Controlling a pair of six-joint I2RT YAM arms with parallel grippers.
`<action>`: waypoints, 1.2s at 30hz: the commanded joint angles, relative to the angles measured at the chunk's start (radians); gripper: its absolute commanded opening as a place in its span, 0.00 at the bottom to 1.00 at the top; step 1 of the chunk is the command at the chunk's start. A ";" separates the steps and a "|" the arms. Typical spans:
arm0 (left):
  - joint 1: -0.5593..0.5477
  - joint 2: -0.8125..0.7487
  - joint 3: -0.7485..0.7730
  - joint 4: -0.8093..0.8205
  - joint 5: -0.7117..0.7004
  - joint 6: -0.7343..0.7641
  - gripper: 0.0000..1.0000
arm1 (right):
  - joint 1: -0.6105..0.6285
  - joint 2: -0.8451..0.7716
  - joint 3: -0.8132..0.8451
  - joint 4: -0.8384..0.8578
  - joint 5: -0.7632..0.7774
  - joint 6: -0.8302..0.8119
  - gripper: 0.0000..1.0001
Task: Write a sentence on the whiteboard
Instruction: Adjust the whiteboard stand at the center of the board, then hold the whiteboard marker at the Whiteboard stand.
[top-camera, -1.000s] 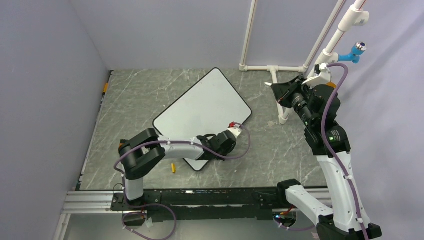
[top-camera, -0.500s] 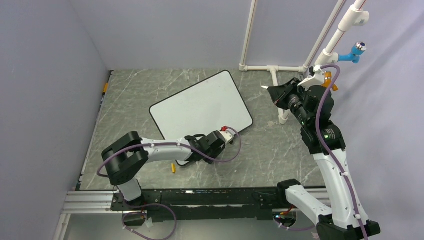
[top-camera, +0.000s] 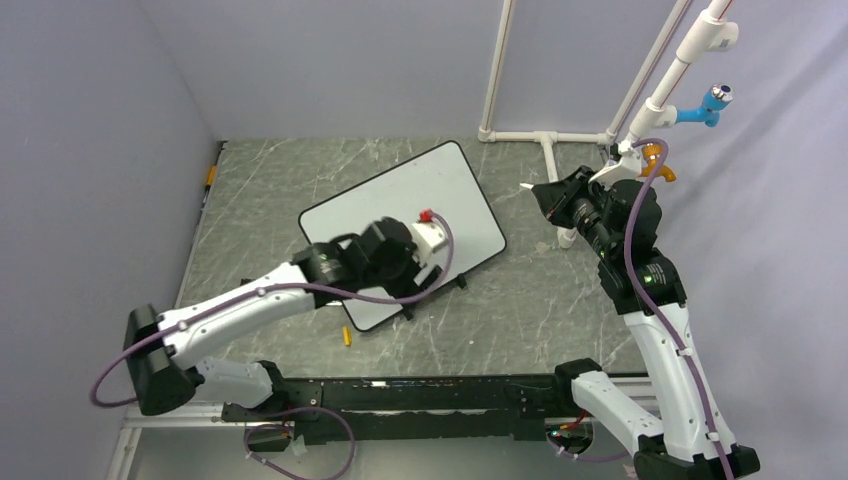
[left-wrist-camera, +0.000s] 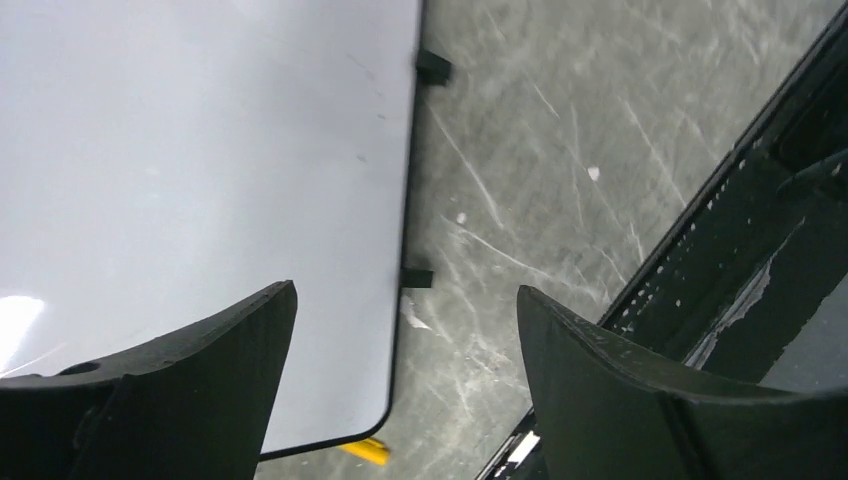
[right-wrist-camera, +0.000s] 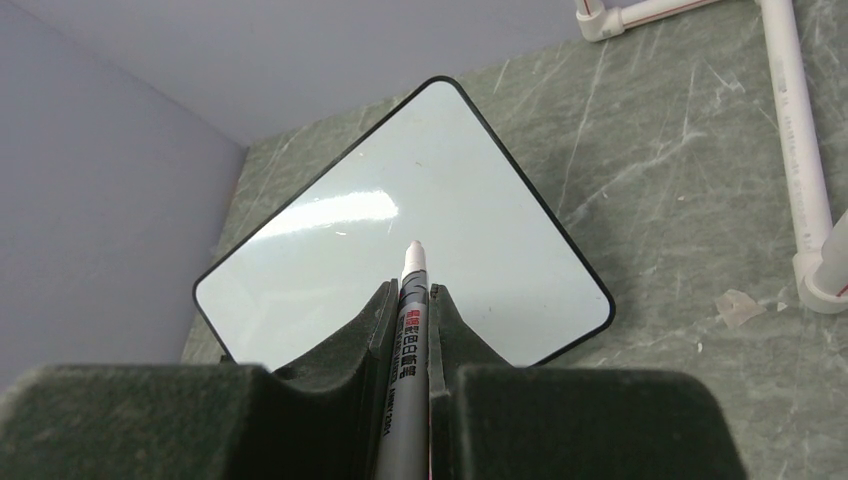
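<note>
On the stone table (top-camera: 250, 200): the whiteboard (top-camera: 420, 190) lies flat and turned at an angle, one rounded corner toward the back wall, another toward the near rail (top-camera: 400, 395).
Board edges: a thin black rim all round; two small black tabs (left-wrist-camera: 432, 67) stick out from the near-right edge onto the stone.
Board face: plain white, with a glare streak in the right wrist view and a few faint specks near the edge in the left wrist view.
Left gripper (left-wrist-camera: 405, 300): spread wide, gripping nothing, hanging above the board's near-right edge with one finger over the white face and the other over bare stone.
Right gripper (right-wrist-camera: 410, 300): pressed together on a marker (right-wrist-camera: 405, 400), raised well above the table to the right of the board, the pale tip aimed toward the board.
Room on the left: a band of stone, with a black-and-orange thing lying on it, between the board and the left wall (top-camera: 100, 150).
Room on the right: bare stone between the board's right corner and the white pipe frame (top-camera: 545, 137).
Near side: a small yellow piece (top-camera: 347, 336) lies just beside the board's nearest corner, between it and the rail.
</note>
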 joint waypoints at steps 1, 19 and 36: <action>0.141 -0.091 0.102 -0.150 0.098 0.064 0.84 | -0.001 -0.021 -0.008 0.037 -0.015 -0.023 0.00; 0.945 -0.011 0.189 -0.044 0.603 0.049 0.99 | 0.000 -0.007 -0.079 0.064 -0.176 -0.075 0.00; 1.071 0.437 0.552 -0.157 0.985 0.152 0.77 | 0.001 0.039 -0.151 0.163 -0.348 -0.071 0.00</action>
